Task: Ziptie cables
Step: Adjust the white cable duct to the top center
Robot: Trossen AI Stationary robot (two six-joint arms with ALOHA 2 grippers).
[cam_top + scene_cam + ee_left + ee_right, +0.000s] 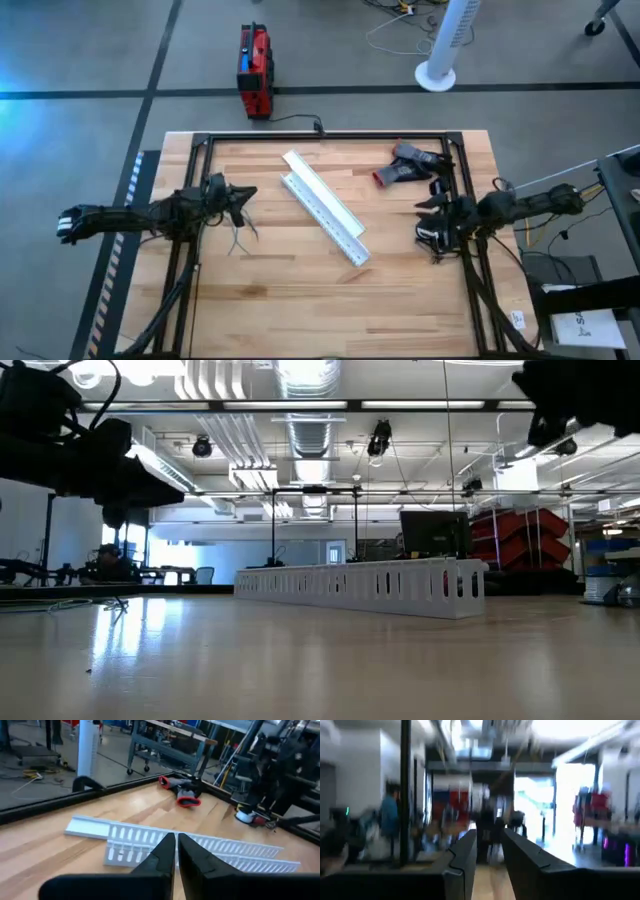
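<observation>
My left gripper (pixel 238 197) hovers empty near the table's (pixel 270 300) left edge. My right gripper (pixel 432 218), slightly parted and empty, sits by the right edge.

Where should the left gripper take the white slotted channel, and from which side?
Probably the upper-left end of the white slotted channel, nearest the left gripper, pinched across its narrow width from straight above. It lies flat and diagonal on the table; its long parallel side walls suit a pinch, and its length cannot be spanned.
</observation>
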